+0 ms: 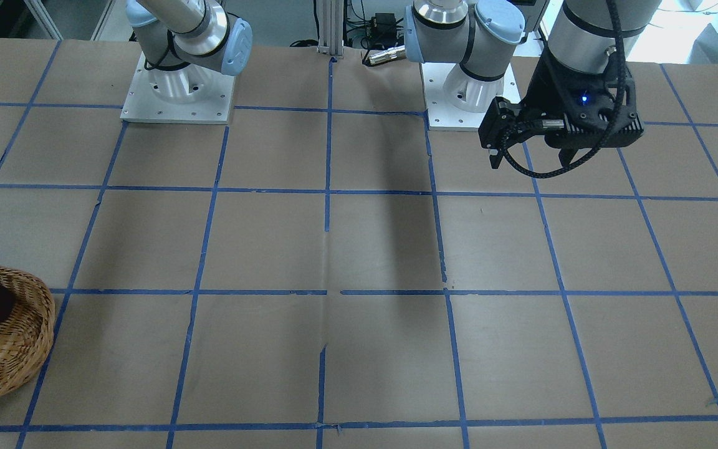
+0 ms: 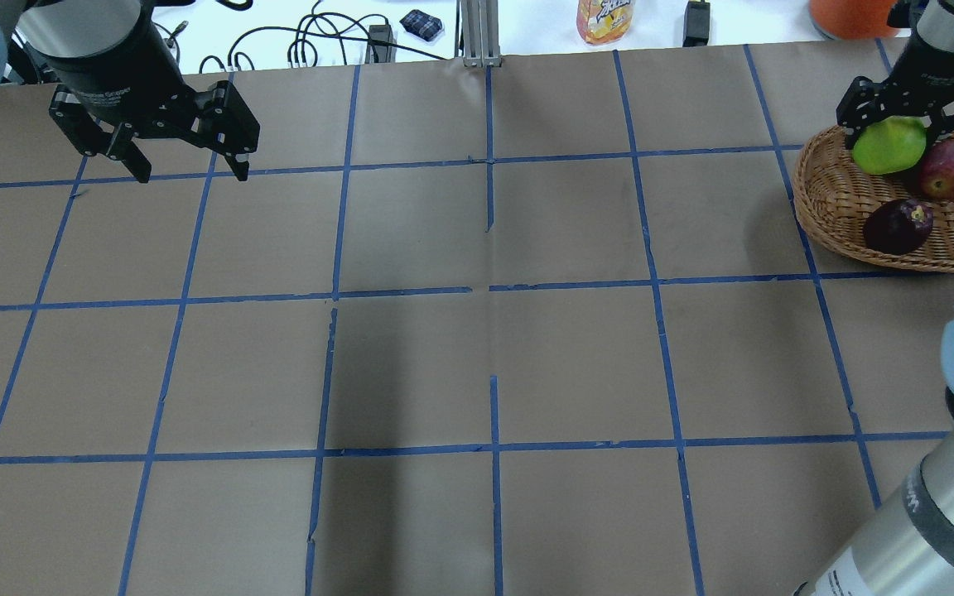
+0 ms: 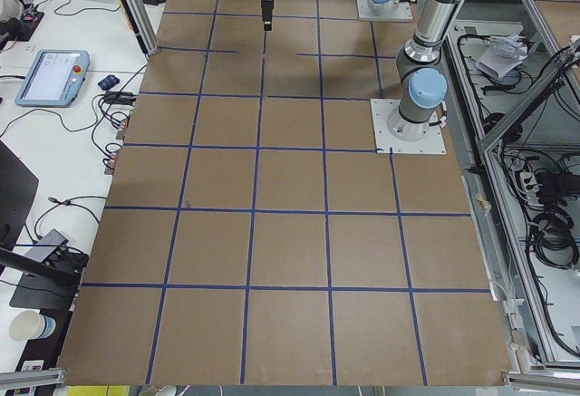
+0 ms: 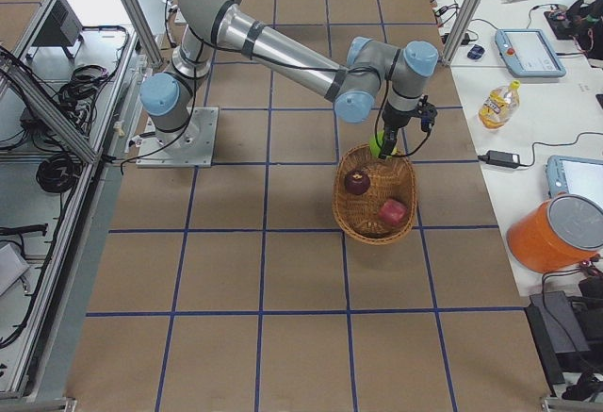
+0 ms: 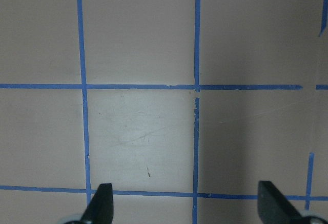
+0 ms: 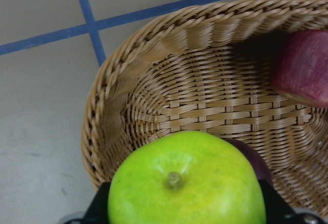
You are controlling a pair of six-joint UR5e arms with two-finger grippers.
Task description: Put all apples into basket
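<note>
The brown wicker basket (image 2: 825,199) stands at the table's far right. In it lie a pinkish-red apple (image 2: 951,168) and a dark maroon apple (image 2: 898,226). My right gripper (image 2: 897,132) is shut on the yellow-green apple (image 2: 889,147) and holds it over the basket's left part. The right wrist view shows this apple (image 6: 187,183) between the fingers, above the basket's weave (image 6: 205,96), with the pinkish-red apple (image 6: 302,67) at the right. My left gripper (image 2: 183,170) is open and empty above the table's far left; it also shows in the left wrist view (image 5: 187,208).
Blue tape lines grid the brown table (image 2: 485,372). A juice bottle (image 2: 605,18), cables and an orange container (image 2: 850,12) lie beyond the far edge. The arm bases (image 1: 178,93) stand at the robot's side.
</note>
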